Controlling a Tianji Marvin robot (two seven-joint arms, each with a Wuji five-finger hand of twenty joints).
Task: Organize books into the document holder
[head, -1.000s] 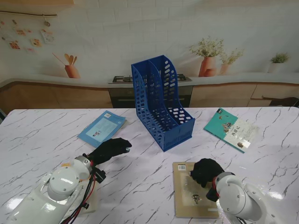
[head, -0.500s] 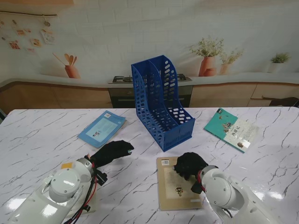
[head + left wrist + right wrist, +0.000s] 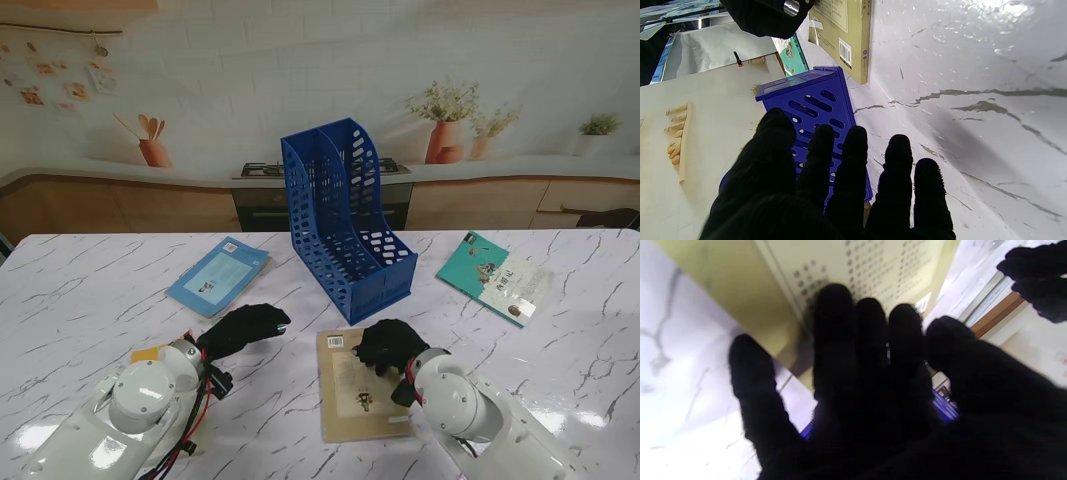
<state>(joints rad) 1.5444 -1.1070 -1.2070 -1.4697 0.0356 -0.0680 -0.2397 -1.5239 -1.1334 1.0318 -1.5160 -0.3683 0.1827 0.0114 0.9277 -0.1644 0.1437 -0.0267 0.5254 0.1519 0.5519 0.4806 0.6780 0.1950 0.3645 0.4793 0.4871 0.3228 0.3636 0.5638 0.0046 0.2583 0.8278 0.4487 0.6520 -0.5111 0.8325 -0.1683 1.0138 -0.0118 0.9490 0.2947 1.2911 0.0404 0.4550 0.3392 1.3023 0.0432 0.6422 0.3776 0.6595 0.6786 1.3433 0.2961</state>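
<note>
Tan book (image 3: 356, 388) (under right robot hand (image 3: 388, 346))

Document holder (image 3: 347, 218): blue, two slots, stood upright mid-desk.
Tan book (image 3: 358, 392): lay flat nearest me, just before the holder.
Blue book (image 3: 219, 275): flat, holder's left.
Teal book (image 3: 495, 277): flat, right.

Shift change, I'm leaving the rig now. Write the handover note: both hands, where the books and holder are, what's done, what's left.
Right hand: palm down, fingers spread on the tan book, pressing rather than grasping it.
Left hand: open, holds nothing, poised over bare table to the tan book's left.
Blue document holder: upright at table centre; no book visible in it.
Blue book: flat, left of the holder.
Teal book: flat, right of the holder.
Done: nothing filed.
Left: pick up and slot all four books, including the orange-yellow one under the left arm.
</note>
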